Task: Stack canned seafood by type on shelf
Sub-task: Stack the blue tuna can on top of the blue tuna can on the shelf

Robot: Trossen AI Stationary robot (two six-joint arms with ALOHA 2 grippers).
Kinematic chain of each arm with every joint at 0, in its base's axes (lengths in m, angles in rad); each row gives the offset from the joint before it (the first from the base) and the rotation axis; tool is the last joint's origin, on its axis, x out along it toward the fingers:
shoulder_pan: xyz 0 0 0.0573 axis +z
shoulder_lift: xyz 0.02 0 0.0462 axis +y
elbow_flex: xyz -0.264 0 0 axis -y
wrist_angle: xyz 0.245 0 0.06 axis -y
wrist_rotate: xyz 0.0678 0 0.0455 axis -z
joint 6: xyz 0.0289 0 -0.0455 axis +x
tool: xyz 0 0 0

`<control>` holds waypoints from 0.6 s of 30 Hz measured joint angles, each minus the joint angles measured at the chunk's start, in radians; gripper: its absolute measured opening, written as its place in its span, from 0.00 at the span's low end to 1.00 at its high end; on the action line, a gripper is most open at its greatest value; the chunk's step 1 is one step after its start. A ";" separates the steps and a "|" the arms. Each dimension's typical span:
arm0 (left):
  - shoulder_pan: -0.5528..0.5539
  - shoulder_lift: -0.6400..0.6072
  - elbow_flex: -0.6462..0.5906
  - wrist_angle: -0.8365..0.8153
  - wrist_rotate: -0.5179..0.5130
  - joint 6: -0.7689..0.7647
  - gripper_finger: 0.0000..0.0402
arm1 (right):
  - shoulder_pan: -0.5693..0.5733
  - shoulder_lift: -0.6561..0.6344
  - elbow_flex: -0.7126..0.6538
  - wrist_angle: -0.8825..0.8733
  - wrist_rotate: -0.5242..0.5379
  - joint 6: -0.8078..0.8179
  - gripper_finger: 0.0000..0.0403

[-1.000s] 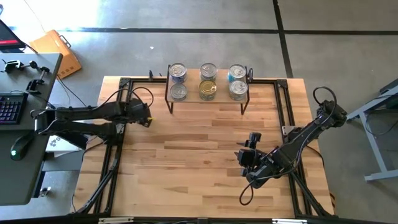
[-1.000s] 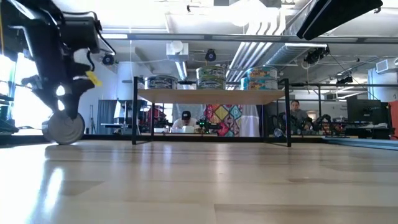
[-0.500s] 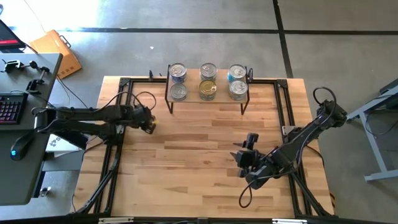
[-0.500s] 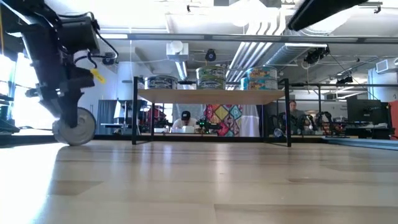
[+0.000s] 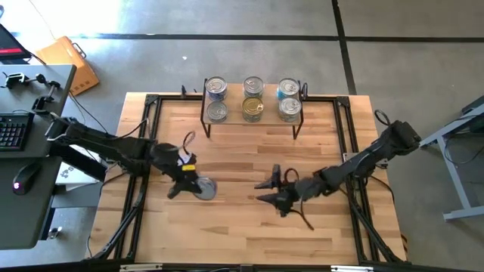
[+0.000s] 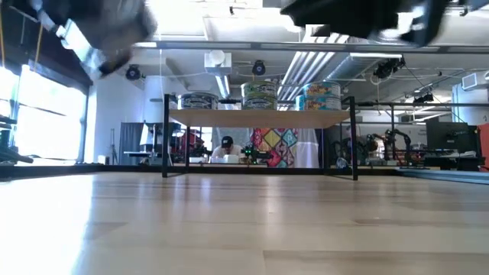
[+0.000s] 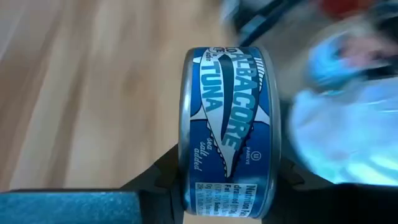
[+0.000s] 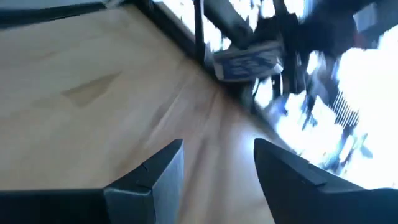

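Note:
A tin with a blue "albacore tuna" side label and silver faces hangs above the table's middle left, with my left gripper shut on it. Blur hides both in the low view's top left corner. My right gripper hovers open over the table's middle, pointing toward the left edge. Nothing sits between its fingers. The shelf stands at the far edge. Several tins sit on it in three columns: silver, gold and silver with bluish labels. My left gripper pinches the tin by its two flat faces, one finger against the rim of one face, the other finger on the opposite face. The fingers slant down from the table's left. The tin is lifted clear, with one silver face turned upward.
Black metal rails run along the table's left and right sides. A desk with a keyboard stands beyond the left edge. Bare wood lies toward the near edge. A person sits in the room behind the shelf.
My left gripper has lifted the tin, which stood on its edge at the far left, clear of the table. It has carried it toward the near edge and the middle, rolling as it went. My right gripper has moved toward the left edge and tipped toward level.

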 joint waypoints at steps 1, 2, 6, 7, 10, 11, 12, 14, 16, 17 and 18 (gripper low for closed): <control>-0.006 0.000 0.000 0.082 0.020 0.043 0.29 | -0.014 0.000 -0.001 0.047 -0.041 -0.116 0.46; -0.011 0.001 0.000 0.163 0.043 0.088 0.29 | -0.024 0.000 0.006 0.085 -0.072 -0.222 0.46; -0.007 0.004 0.000 0.408 0.181 0.219 0.29 | -0.052 0.000 0.106 0.139 -0.112 -0.478 0.46; 0.001 0.009 0.000 0.452 0.222 0.227 0.29 | -0.058 0.000 0.139 0.131 -0.096 -0.508 0.46; 0.037 0.034 0.000 0.552 0.295 0.203 0.29 | -0.074 0.000 0.235 0.035 -0.080 -0.602 0.49; 0.050 0.045 0.000 0.573 0.308 0.183 0.29 | -0.076 0.000 0.263 -0.008 -0.087 -0.628 0.50; 0.065 0.057 0.000 0.590 0.308 0.165 0.29 | -0.079 0.000 0.290 -0.053 -0.095 -0.651 0.53; 0.096 0.084 0.000 0.604 0.307 0.127 0.29 | -0.086 0.000 0.337 -0.137 -0.118 -0.694 0.58; 0.121 0.115 -0.001 0.616 0.303 0.095 0.29 | -0.096 0.000 0.363 -0.202 -0.126 -0.762 0.64; 0.131 0.129 -0.001 0.617 0.302 0.086 0.29 | -0.100 0.000 0.366 -0.222 -0.128 -0.805 0.67; 0.139 0.143 -0.001 0.621 0.302 0.080 0.29 | -0.106 0.007 0.366 -0.227 -0.128 -0.854 0.69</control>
